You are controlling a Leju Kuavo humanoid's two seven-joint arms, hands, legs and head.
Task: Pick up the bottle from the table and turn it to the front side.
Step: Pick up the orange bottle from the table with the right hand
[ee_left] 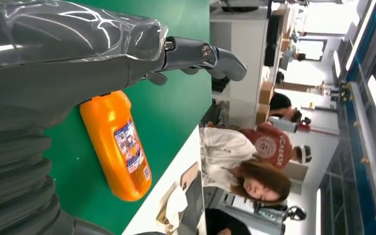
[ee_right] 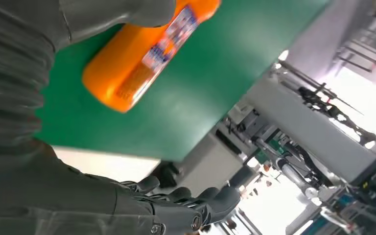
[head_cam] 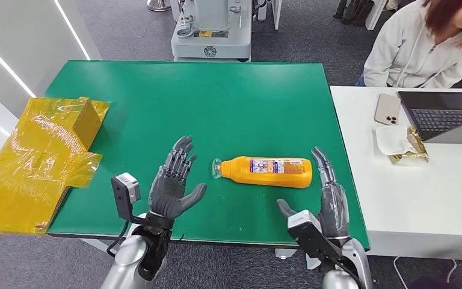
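An orange bottle (head_cam: 267, 171) lies on its side on the green table (head_cam: 216, 102), its clear cap toward my left and a printed label facing up. The left wrist view shows the bottle (ee_left: 120, 147) with its label, and the right wrist view shows the bottle (ee_right: 137, 63) too. My left hand (head_cam: 173, 180) hovers open just left of the cap, fingers spread. My right hand (head_cam: 328, 195) stands open just right of the bottle's base, fingers pointing away from me. Neither hand touches the bottle.
A yellow foil-wrapped box (head_cam: 42, 156) lies at the table's left edge. A white desk (head_cam: 409, 192) on the right carries a laptop (head_cam: 448, 114), a phone (head_cam: 387, 109) and a tissue packet (head_cam: 402, 143). A person (head_cam: 427, 42) sits behind it. A grey machine (head_cam: 212, 30) stands beyond the table.
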